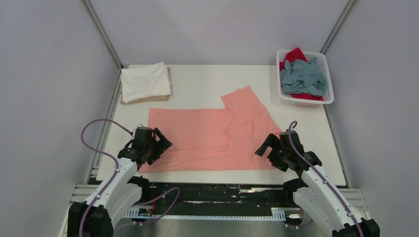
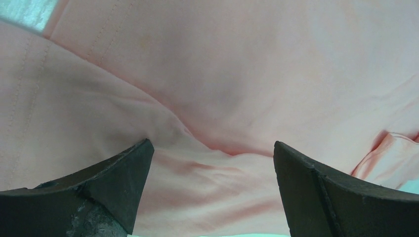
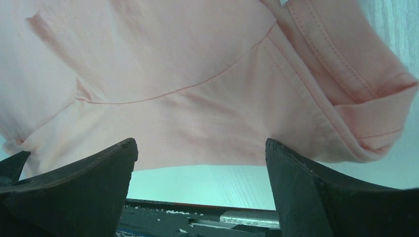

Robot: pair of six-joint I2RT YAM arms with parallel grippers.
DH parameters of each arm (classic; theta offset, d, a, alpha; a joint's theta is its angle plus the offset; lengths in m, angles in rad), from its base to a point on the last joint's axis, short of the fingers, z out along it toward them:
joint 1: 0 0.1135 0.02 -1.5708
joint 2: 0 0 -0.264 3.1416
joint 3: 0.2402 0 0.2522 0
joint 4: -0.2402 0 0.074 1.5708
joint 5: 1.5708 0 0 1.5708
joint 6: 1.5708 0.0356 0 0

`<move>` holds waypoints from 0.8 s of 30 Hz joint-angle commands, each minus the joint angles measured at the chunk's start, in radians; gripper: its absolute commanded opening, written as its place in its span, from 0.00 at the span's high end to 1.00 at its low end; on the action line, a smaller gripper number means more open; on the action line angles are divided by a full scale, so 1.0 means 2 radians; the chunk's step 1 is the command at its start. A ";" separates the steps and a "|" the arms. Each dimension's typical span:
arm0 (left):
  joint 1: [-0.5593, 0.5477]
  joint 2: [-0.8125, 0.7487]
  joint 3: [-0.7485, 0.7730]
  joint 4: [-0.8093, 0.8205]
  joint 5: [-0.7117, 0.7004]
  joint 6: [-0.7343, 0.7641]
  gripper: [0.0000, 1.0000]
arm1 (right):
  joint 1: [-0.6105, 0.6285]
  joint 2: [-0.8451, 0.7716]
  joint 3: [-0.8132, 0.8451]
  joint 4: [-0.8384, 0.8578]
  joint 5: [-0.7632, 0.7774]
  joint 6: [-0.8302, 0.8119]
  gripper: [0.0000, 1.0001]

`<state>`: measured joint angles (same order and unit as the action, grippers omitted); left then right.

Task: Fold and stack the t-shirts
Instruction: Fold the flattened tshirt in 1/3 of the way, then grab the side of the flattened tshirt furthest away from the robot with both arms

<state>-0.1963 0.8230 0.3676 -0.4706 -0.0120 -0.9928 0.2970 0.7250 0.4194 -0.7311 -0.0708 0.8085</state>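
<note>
A salmon-pink t-shirt (image 1: 207, 138) lies spread flat across the middle of the white table, one sleeve (image 1: 244, 101) pointing to the back. My left gripper (image 1: 165, 145) stands open over its near left corner, and the left wrist view (image 2: 212, 143) shows wrinkled pink cloth (image 2: 222, 89) between the fingers. My right gripper (image 1: 264, 148) stands open at the near right edge; in the right wrist view (image 3: 201, 140) the shirt's hem and sleeve (image 3: 197, 98) lie just beyond the fingertips. A folded white t-shirt (image 1: 145, 81) rests at the back left. Grey-blue (image 1: 302, 76) and red (image 1: 296, 54) t-shirts lie crumpled in the basket.
The white lattice basket (image 1: 327, 74) stands at the back right corner. A thin tan board (image 1: 148, 100) lies under the white shirt. A black rail (image 1: 217, 190) runs along the table's near edge. Grey walls close in the left, right and back.
</note>
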 commanded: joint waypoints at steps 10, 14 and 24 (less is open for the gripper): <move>0.038 0.164 0.226 -0.020 -0.127 0.066 0.00 | 0.007 0.123 0.172 0.128 0.080 -0.115 0.00; 0.059 0.293 0.325 -0.038 -0.154 0.088 0.00 | 0.007 0.236 0.261 0.145 0.115 -0.139 0.00; 0.113 0.515 0.477 -0.024 -0.145 0.161 0.03 | 0.003 0.348 0.309 0.194 0.133 -0.165 0.00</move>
<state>-0.0101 1.7855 1.2400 -0.5346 -0.2977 -0.7567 0.3065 1.3964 0.9825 -0.4019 0.1520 0.5243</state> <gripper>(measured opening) 0.988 0.998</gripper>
